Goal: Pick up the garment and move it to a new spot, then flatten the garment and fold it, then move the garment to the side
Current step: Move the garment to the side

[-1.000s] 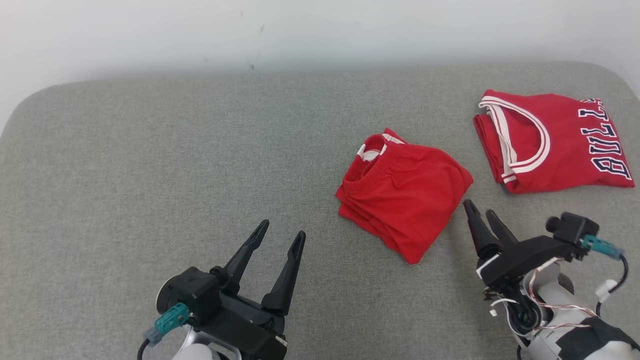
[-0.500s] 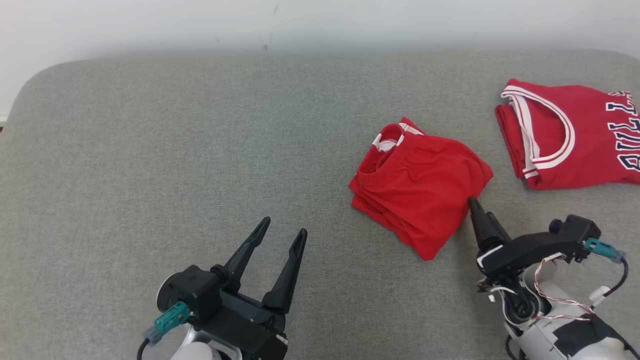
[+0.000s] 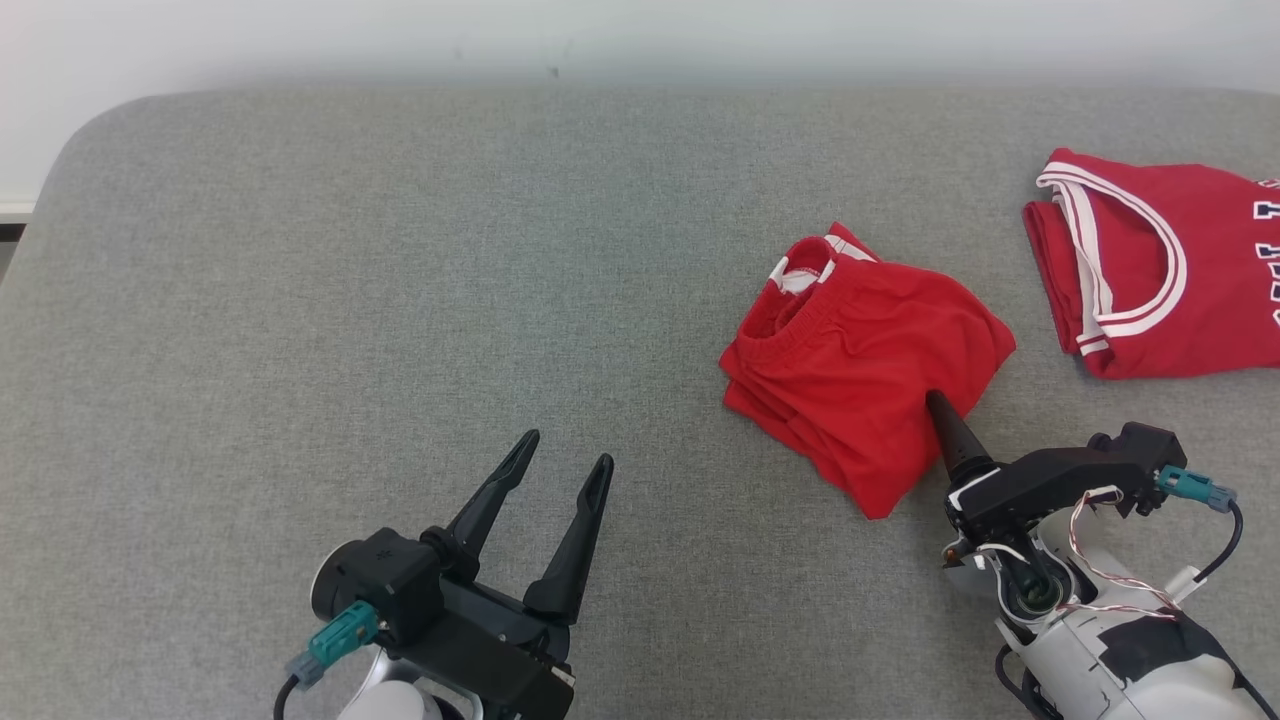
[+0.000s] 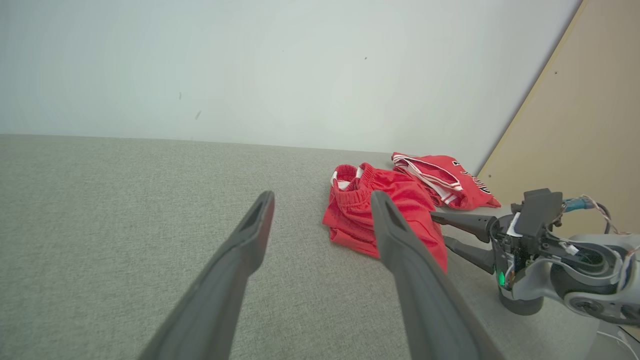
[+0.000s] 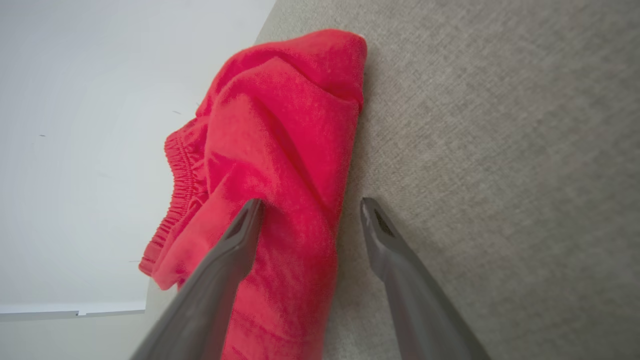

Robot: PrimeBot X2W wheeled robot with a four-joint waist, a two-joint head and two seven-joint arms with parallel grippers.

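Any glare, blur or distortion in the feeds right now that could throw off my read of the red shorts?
Head view: soft even light, no glare, red shorts sharp. Left wrist view: wide-angle stretch, with the fingers of the left gripper looming and soft toward the bottom edge. Right wrist view: picture rolled sideways, shorts fabric slightly soft close up, and the fingers of the right gripper blurred low down.

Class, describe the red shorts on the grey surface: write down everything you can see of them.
The red shorts look like soft knit cloth, folded into a rumpled, layered bundle. Their gathered elastic waistband faces the robot's left, with white showing inside. They lie on the grey padded surface, apart from the red jersey. The open right hand straddles their near edge, one finger over the cloth.
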